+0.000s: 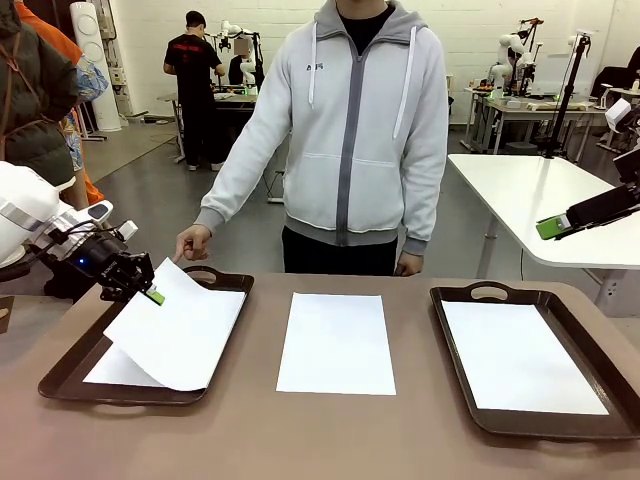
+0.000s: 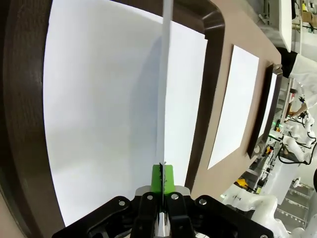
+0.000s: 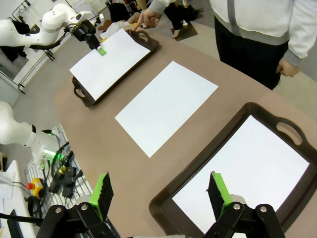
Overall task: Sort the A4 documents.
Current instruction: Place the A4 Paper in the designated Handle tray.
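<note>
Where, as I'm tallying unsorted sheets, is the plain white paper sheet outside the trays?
Front view: the plain white A4 sheet lies on the brown table, between the left dark brown handled tray and the right tray.

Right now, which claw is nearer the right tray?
Right. The right claw hangs open, raised near the right tray; the left claw is across the table, pinching a sheet over the left tray.

Robotics lab (open-plan, busy), white workbench, grey floor, tangled cables, red stop button on yellow box.
</note>
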Controlling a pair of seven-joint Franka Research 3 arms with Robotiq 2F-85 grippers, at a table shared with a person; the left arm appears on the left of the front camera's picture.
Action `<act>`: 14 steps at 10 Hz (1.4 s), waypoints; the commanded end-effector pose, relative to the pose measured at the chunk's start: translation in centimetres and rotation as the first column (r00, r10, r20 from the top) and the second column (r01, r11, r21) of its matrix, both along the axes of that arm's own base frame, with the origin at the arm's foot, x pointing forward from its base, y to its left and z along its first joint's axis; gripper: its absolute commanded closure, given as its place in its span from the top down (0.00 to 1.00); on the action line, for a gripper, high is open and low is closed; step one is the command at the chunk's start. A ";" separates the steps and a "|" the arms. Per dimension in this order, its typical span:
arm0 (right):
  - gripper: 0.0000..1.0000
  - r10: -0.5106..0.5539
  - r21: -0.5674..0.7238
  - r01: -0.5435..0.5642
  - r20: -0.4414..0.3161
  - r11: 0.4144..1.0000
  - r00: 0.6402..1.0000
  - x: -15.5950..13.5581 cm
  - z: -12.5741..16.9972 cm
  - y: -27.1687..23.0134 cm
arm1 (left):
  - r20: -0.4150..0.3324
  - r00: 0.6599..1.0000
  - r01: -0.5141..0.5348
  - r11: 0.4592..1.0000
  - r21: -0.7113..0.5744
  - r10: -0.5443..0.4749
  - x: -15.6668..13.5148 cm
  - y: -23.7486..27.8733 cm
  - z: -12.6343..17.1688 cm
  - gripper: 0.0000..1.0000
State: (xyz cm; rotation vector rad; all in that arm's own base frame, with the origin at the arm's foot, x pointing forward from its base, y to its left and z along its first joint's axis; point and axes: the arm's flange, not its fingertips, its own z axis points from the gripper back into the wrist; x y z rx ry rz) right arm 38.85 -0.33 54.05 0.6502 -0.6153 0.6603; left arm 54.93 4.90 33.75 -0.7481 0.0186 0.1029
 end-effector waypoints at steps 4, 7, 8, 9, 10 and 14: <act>1.00 0.005 0.000 -0.005 0.002 1.000 1.000 0.0 0.0 0.0 | -0.024 1.000 0.014 0.997 0.072 -0.012 1.4 0.9 -0.2 0.01; 1.00 0.005 0.000 -0.005 0.002 1.000 1.000 0.0 0.0 0.0 | -0.032 0.999 0.020 0.996 0.087 -0.017 1.5 0.5 -0.4 0.01; 1.00 0.005 0.000 -0.005 0.002 1.000 1.000 0.0 0.0 0.0 | -0.041 0.999 0.026 0.995 0.096 -0.022 1.6 0.7 -0.5 0.01; 1.00 0.005 0.000 -0.005 0.002 1.000 1.000 0.0 0.0 0.0 | -0.041 0.999 0.018 0.995 0.099 -0.014 1.6 0.9 -0.5 0.01; 1.00 0.005 0.000 -0.005 0.002 1.000 1.000 0.0 0.0 0.0 | -0.051 0.999 0.011 0.995 0.098 -0.006 1.5 0.7 -0.6 0.01; 1.00 0.005 0.000 -0.005 0.002 1.000 1.000 0.0 0.0 0.0 | -0.061 0.998 0.014 0.994 0.108 -0.008 1.4 0.8 0.0 0.39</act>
